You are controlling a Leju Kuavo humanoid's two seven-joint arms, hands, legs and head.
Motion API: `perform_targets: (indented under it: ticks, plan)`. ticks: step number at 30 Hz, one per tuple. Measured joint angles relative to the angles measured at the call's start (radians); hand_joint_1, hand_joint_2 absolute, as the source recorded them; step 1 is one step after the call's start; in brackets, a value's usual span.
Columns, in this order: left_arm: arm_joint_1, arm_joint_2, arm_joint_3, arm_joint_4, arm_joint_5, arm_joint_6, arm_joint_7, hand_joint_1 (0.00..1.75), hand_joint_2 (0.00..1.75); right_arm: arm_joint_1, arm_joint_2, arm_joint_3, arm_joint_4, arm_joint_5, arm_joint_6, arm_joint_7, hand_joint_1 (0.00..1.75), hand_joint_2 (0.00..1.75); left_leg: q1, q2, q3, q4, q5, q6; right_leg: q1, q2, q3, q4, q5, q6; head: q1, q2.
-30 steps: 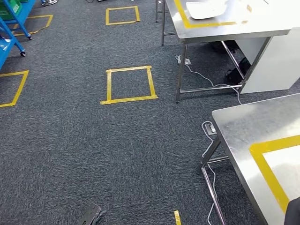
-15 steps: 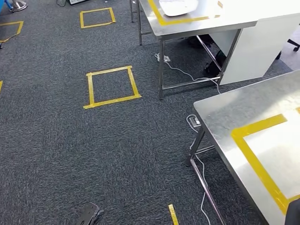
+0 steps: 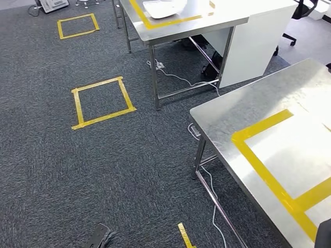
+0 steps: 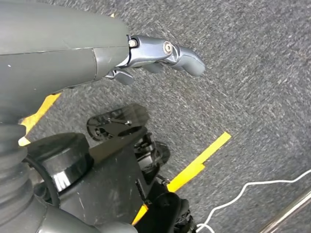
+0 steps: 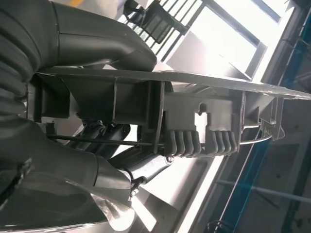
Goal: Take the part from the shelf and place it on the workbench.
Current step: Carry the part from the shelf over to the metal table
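Observation:
The part (image 5: 190, 111) is a flat grey plastic piece with ribs and a notched edge. My right hand (image 5: 92, 97) grips it between the thick thumb on one face and the darker fingers (image 5: 121, 170) on the other. The steel workbench (image 3: 230, 116) stands at the right of the head view, with a yellow tape rectangle (image 3: 265, 175) marked on its top. A dark edge in the bottom right corner overlaps the bench's near side; I cannot tell what it is. My left hand (image 4: 146, 53) hangs over the carpet with its fingers stretched out and nothing in them.
A second steel table (image 3: 187, 26) with a white tray (image 3: 162, 8) stands farther back, a white cabinet (image 3: 253, 46) beside it. White cables (image 3: 177, 80) run over the carpet under both tables. Yellow tape squares (image 3: 102, 102) mark the grey carpet to the left.
The camera has swung to the right: the whole scene has slid left, the blue shelf has left the picture, and far more of the workbench top has come into view.

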Motion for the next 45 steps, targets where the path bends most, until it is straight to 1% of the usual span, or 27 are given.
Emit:
perform_targets:
  ticks: [2,4,7,8,9,10,13,15,17,19,20,22,23,24,25,26,28,30,32,34,35,38,39,40,41,43,45]
  plan:
    - [-0.001,0.000,0.000,0.000,-0.001,0.000,0.000,0.00,1.75,0.003,0.000,-0.001,0.001,-0.004,0.000,0.002,1.75,1.75,0.001,0.013,0.001,-0.013,0.000,0.005,-0.002,0.012,-0.012,0.000,0.005,0.014,-0.004,0.000]
    - [-0.002,-0.001,0.002,0.000,-0.001,0.001,-0.002,0.00,1.75,0.004,0.000,-0.002,0.001,-0.006,0.000,0.005,1.75,1.75,0.005,0.032,0.003,-0.025,0.009,0.013,0.000,-0.011,-0.033,0.032,-0.018,0.023,-0.001,0.000]
    - [0.001,-0.002,0.005,0.000,-0.003,0.000,-0.004,0.00,1.75,0.002,0.000,-0.002,0.005,-0.006,0.000,0.012,1.75,1.75,0.004,0.064,0.003,-0.031,0.013,0.020,0.001,-0.064,-0.119,0.213,-0.109,0.032,0.004,0.000]
    - [0.003,-0.003,0.006,0.000,-0.003,0.000,-0.005,0.00,1.75,0.002,0.000,-0.002,0.007,-0.006,0.000,0.015,1.75,1.75,0.003,0.075,0.002,-0.030,0.012,0.020,0.001,-0.070,-0.143,0.265,-0.125,0.034,0.004,0.000]
    - [0.004,-0.003,0.007,0.000,-0.003,0.000,-0.005,0.00,1.75,0.003,0.000,-0.002,0.010,-0.007,0.000,0.019,1.75,1.75,0.003,0.086,0.002,-0.030,0.012,0.019,0.000,-0.072,-0.150,0.282,-0.124,0.036,0.004,0.000]
    - [0.004,-0.003,0.008,0.000,-0.003,0.000,-0.005,0.00,1.75,0.004,0.000,-0.003,0.012,-0.009,0.000,0.021,1.75,1.75,0.002,0.096,0.003,-0.030,0.011,0.018,0.000,-0.076,-0.136,0.259,-0.104,0.037,0.004,0.000]
    - [0.003,-0.004,0.011,0.000,-0.004,0.002,-0.007,0.00,1.75,0.003,0.000,-0.005,0.017,-0.010,0.000,0.026,1.75,1.75,0.000,0.118,0.009,-0.026,0.004,0.007,0.002,-0.111,-0.021,0.056,-0.024,0.031,0.004,0.000]
    - [0.003,-0.004,0.014,0.000,-0.004,0.003,-0.008,0.00,1.75,0.004,0.000,-0.007,0.020,-0.010,0.000,0.035,1.75,1.75,-0.005,0.128,0.010,-0.023,0.000,-0.003,0.006,-0.125,0.016,-0.008,-0.015,0.021,0.004,0.000]
    - [0.003,-0.004,0.016,0.000,-0.004,0.003,-0.009,0.00,1.75,0.009,0.000,-0.012,0.023,-0.009,0.000,0.046,1.75,1.75,-0.006,0.137,0.010,-0.021,-0.001,-0.011,0.008,-0.112,0.015,-0.008,-0.013,0.010,0.003,0.000]
    - [0.003,-0.004,0.019,0.000,-0.006,0.003,-0.010,0.00,1.75,0.014,0.000,-0.018,0.025,-0.008,0.000,0.053,1.75,1.75,-0.003,0.118,0.001,0.007,-0.027,-0.019,0.005,-0.099,0.013,-0.009,-0.010,0.001,0.002,0.000]
    - [0.003,-0.004,0.020,0.000,-0.008,0.003,-0.011,0.00,1.75,0.016,0.000,-0.020,0.026,-0.008,0.000,0.057,1.75,1.75,-0.001,0.102,-0.017,0.049,-0.056,-0.023,0.004,-0.093,0.013,-0.010,-0.008,-0.004,0.001,0.000]
    - [0.006,-0.004,0.023,0.000,-0.009,0.003,-0.012,0.00,1.75,0.018,0.000,-0.023,0.028,-0.006,0.000,0.064,1.75,1.75,0.000,0.078,-0.075,0.183,-0.123,-0.025,0.006,-0.079,0.012,-0.010,-0.007,-0.011,0.000,0.000]
    - [0.009,-0.004,0.023,0.000,-0.010,0.003,-0.012,0.00,1.75,0.018,0.000,-0.025,0.030,-0.005,0.000,0.066,1.75,1.75,0.000,0.075,-0.103,0.243,-0.144,-0.024,0.008,-0.070,0.011,-0.010,-0.007,-0.013,0.000,0.000]
    - [0.011,-0.004,0.024,0.000,-0.010,0.003,-0.012,0.00,1.75,0.019,0.000,-0.027,0.032,-0.005,0.000,0.068,1.75,1.75,-0.001,0.074,-0.119,0.274,-0.145,-0.022,0.010,-0.061,0.012,-0.010,-0.007,-0.014,0.000,0.000]
    - [0.012,-0.004,0.024,0.000,-0.010,0.003,-0.013,0.00,1.75,0.020,0.000,-0.028,0.034,-0.005,0.000,0.069,1.75,1.75,-0.001,0.073,-0.118,0.266,-0.125,-0.018,0.011,-0.050,0.013,-0.009,-0.007,-0.014,0.000,0.000]
    - [0.012,-0.004,0.024,0.000,-0.010,0.003,-0.013,0.00,1.75,0.022,0.000,-0.029,0.036,-0.005,0.000,0.070,1.75,1.75,-0.002,0.068,-0.098,0.220,-0.089,-0.012,0.013,-0.039,0.015,-0.009,-0.006,-0.014,0.000,0.000]
    - [0.011,-0.002,0.025,0.000,-0.010,0.003,-0.013,0.00,1.75,0.024,0.000,-0.031,0.040,-0.006,0.000,0.074,1.75,1.75,-0.005,0.039,-0.040,0.087,-0.015,0.003,0.015,-0.020,0.017,-0.008,-0.007,-0.013,0.000,0.000]
    - [0.010,0.001,0.028,0.000,-0.011,0.003,-0.014,0.00,1.75,0.029,0.000,-0.036,0.045,-0.008,0.000,0.078,1.75,1.75,-0.007,0.015,-0.007,0.009,0.006,0.013,0.015,-0.004,0.011,-0.005,-0.004,-0.008,0.000,0.000]
    - [0.009,0.002,0.029,0.000,-0.012,0.003,-0.014,0.00,1.75,0.037,0.000,-0.047,0.053,-0.017,0.004,0.086,1.75,1.75,-0.008,0.020,-0.003,-0.009,0.002,0.016,0.012,0.010,0.002,-0.006,0.001,0.004,-0.001,0.000]
    - [0.009,0.002,0.030,0.000,-0.014,0.003,-0.015,0.00,1.75,0.043,0.000,-0.065,0.060,-0.037,0.029,0.103,1.75,1.75,-0.004,0.037,0.000,-0.023,0.010,0.021,0.013,-0.004,-0.012,0.009,-0.011,0.013,0.001,0.000]
    - [0.009,0.003,0.031,0.000,-0.016,0.002,-0.016,0.00,1.75,0.043,0.000,-0.077,0.063,-0.052,0.054,0.113,1.75,1.75,-0.002,0.046,0.002,-0.030,0.015,0.024,0.014,-0.021,-0.029,0.042,-0.032,0.017,0.003,0.000]
    - [0.011,0.004,0.035,0.000,-0.026,-0.001,-0.018,0.00,1.75,0.035,0.000,-0.133,0.073,-0.101,0.160,0.142,1.75,1.75,-0.004,0.076,0.000,-0.033,0.018,0.028,0.010,-0.066,-0.117,0.226,-0.121,0.028,0.007,0.000]
    - [0.011,0.004,0.037,0.000,-0.029,-0.003,-0.018,0.00,1.75,0.033,0.000,-0.157,0.077,-0.113,0.195,0.150,1.75,1.75,-0.005,0.087,-0.001,-0.033,0.017,0.028,0.008,-0.070,-0.134,0.264,-0.130,0.031,0.007,0.000]
    - [0.010,0.004,0.038,0.000,-0.031,-0.004,-0.018,0.00,1.75,0.030,0.000,-0.183,0.082,-0.122,0.228,0.158,1.75,1.75,-0.005,0.096,-0.001,-0.032,0.017,0.028,0.006,-0.074,-0.132,0.264,-0.121,0.034,0.007,0.000]
    - [0.008,0.004,0.039,0.000,-0.032,-0.006,-0.018,0.00,1.75,0.026,0.000,-0.210,0.085,-0.128,0.256,0.164,1.75,1.75,-0.005,0.104,-0.001,-0.032,0.016,0.027,0.004,-0.078,-0.110,0.227,-0.096,0.036,0.007,0.000]
    - [0.004,0.003,0.040,0.000,-0.035,-0.009,-0.018,0.00,1.75,0.012,0.000,-0.266,0.090,-0.137,0.307,0.175,1.75,1.75,-0.006,0.118,0.002,-0.030,0.013,0.021,0.003,-0.105,-0.030,0.085,-0.040,0.037,0.008,0.000]
    - [0.000,0.003,0.041,0.000,-0.039,-0.012,-0.018,0.00,1.75,-0.006,0.000,-0.322,0.093,-0.139,0.355,0.181,1.75,1.75,-0.011,0.129,0.003,-0.024,0.008,0.011,0.005,-0.127,0.021,-0.005,-0.019,0.029,0.006,0.000]
